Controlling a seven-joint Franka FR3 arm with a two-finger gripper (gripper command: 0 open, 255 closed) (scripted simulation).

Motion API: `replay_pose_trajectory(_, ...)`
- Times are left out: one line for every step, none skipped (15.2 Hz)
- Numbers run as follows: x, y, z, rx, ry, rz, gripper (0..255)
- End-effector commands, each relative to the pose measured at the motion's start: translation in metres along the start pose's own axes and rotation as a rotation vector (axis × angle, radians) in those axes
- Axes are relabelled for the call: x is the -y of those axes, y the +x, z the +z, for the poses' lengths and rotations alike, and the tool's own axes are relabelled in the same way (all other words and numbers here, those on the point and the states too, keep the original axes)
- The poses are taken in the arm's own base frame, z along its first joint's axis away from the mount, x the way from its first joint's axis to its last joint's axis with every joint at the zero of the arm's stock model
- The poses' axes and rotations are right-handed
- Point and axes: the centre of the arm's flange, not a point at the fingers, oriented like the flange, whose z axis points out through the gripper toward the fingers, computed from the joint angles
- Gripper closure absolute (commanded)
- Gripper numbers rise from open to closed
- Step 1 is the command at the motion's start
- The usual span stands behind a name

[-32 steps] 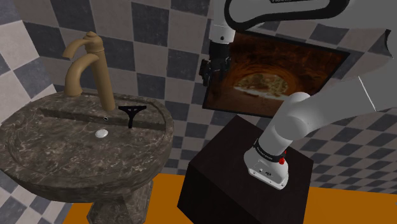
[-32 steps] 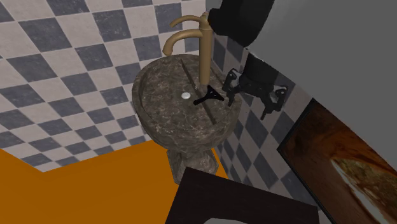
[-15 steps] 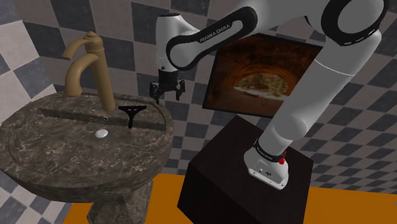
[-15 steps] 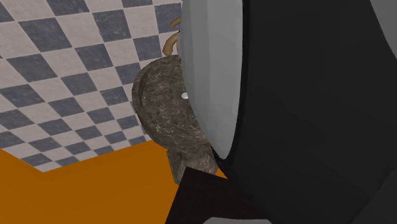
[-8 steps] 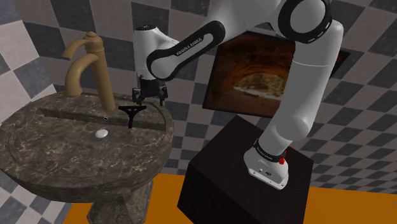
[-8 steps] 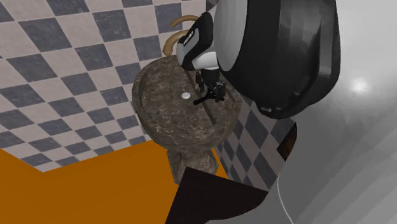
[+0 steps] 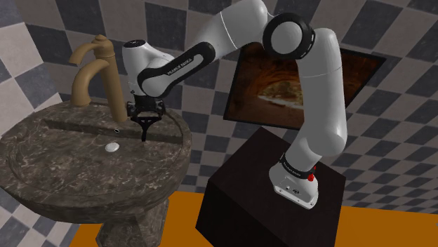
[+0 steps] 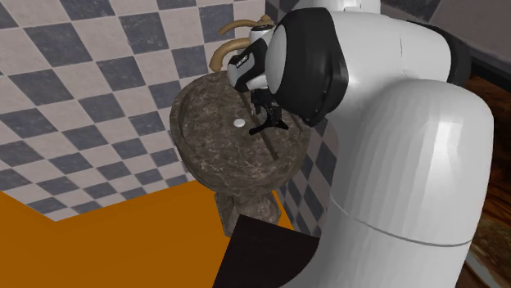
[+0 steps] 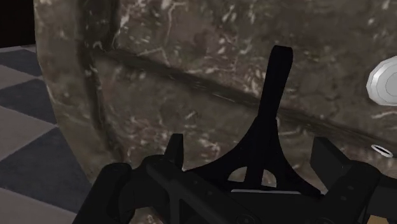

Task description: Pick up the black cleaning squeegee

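Observation:
The black squeegee [image 7: 144, 132] lies flat on the back ledge of a dark marble sink [image 7: 42, 184], just beside the brass faucet [image 7: 98, 70]. My gripper [image 7: 144, 116] hangs right over the squeegee's wide head, pointing down. In the wrist view the fingers [image 9: 173, 149] stand apart on either side of that head, not touching it, so my gripper [image 9: 250, 158] is open. The squeegee [image 9: 277, 83] points its handle away from the hand toward the basin. In the second exterior view the squeegee [image 8: 262, 128] lies below my gripper [image 8: 268, 114] on the sink [image 8: 205, 159].
A white drain plug [image 7: 111, 147] sits in the basin close to the squeegee's handle. The faucet's column rises close to the hand. A framed picture [image 7: 302, 77] hangs on the checkered wall above the black stand [image 7: 246, 182]. The arm's bulk blocks the second exterior view's right.
The arm has swung from in front of the picture to the shoulder view's left and come down over the squeegee. The squeegee has not moved.

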Motion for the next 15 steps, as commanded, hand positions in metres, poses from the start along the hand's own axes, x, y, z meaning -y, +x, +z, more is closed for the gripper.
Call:
replay_pose_trajectory(0.018, 0.010, 0.018, -0.012, -0.004, 0.025, 0)
replay_pose_trajectory(0.020, 0.011, 0.020, -0.013, -0.005, 0.027, 0)
replay_pose_trajectory(0.021, 0.011, 0.025, -0.013, -0.005, 0.027, 0)
replay_pose_trajectory(0.021, 0.010, 0.030, -0.013, -0.005, 0.027, 0)
replay_pose_trajectory(0.021, 0.010, 0.036, -0.013, -0.005, 0.027, 0)
replay_pose_trajectory(0.021, 0.010, 0.041, -0.013, -0.005, 0.027, 0)
replay_pose_trajectory(0.022, 0.010, 0.046, -0.013, -0.005, 0.027, 0)
replay_pose_trajectory(0.022, 0.010, 0.052, -0.013, -0.005, 0.027, 0)
replay_pose_trajectory(0.023, 0.009, 0.060, -0.013, -0.005, 0.027, 0)
replay_pose_trajectory(0.023, 0.009, 0.060, -0.013, -0.005, 0.027, 0)
replay_pose_trajectory(0.023, 0.009, 0.060, -0.013, -0.005, 0.027, 0)
replay_pose_trajectory(0.022, 0.009, 0.060, -0.013, -0.005, 0.027, 255)
replay_pose_trajectory(0.022, 0.009, 0.060, -0.013, -0.005, 0.027, 255)
replay_pose_trajectory(0.022, 0.009, 0.060, -0.013, -0.005, 0.027, 255)
replay_pose_trajectory(0.022, 0.009, 0.059, -0.013, -0.005, 0.027, 255)
